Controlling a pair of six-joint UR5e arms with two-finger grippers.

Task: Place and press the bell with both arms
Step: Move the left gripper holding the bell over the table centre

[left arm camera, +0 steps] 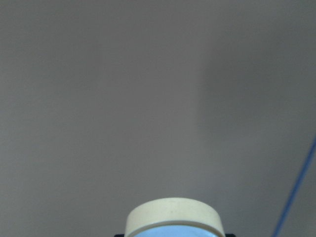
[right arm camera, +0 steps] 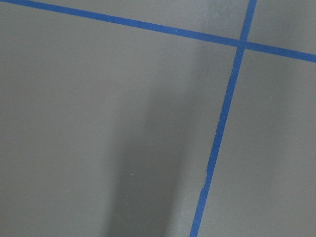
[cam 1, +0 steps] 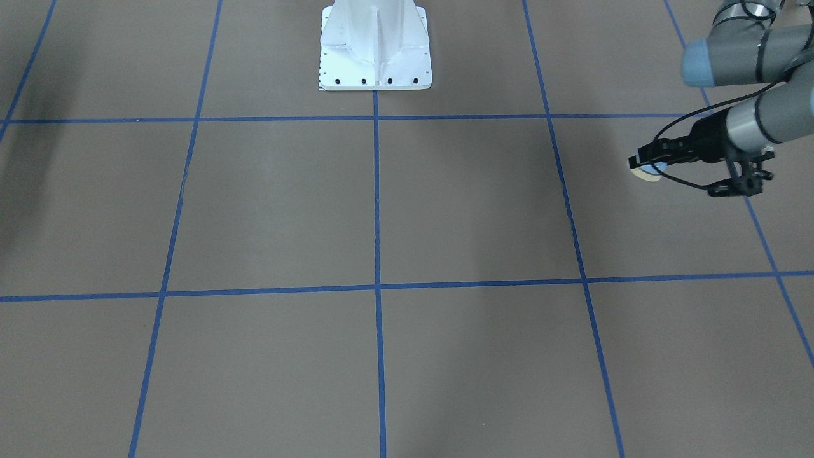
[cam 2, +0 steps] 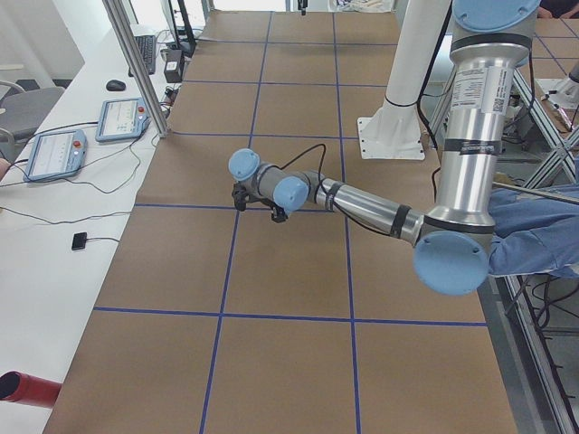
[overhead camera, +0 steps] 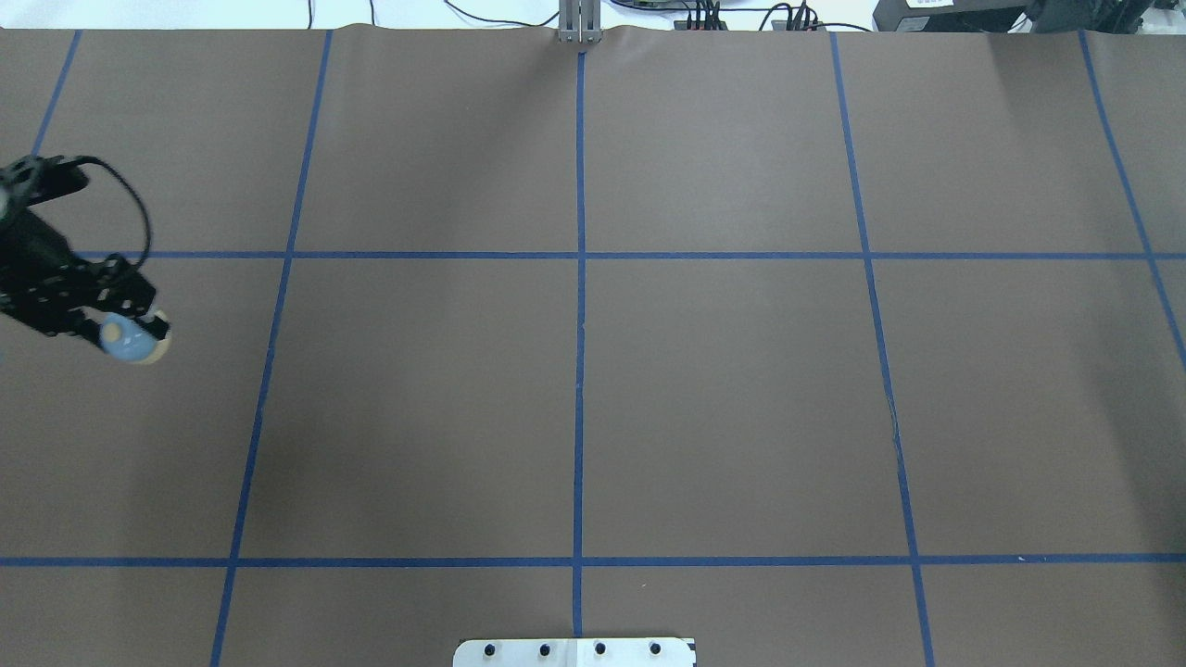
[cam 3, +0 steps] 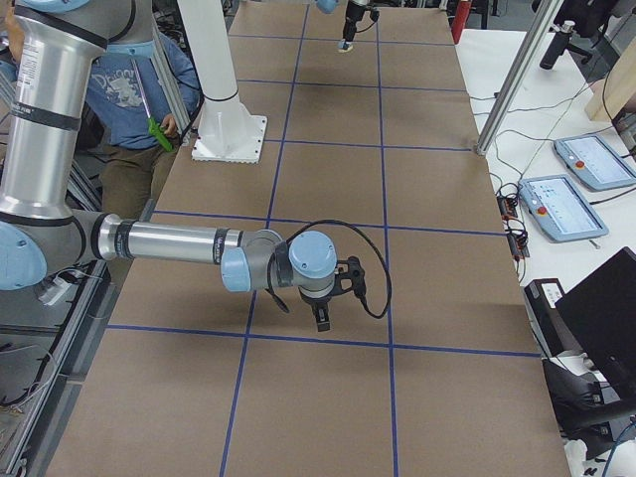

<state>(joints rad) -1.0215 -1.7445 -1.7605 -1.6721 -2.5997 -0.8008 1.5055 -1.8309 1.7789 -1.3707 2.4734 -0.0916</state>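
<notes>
The bell (overhead camera: 131,342) is held clamped in the left gripper (overhead camera: 119,326) near the bench's (overhead camera: 723,389) left edge. The right gripper (cam 3: 323,316) is kept well apart, twd the right edge, so the left arm is judged nearer. The right gripper is open.

Light-blue, cream-based bell (overhead camera: 130,341) — in left pincer (overhead camera: 119,326)
</notes>
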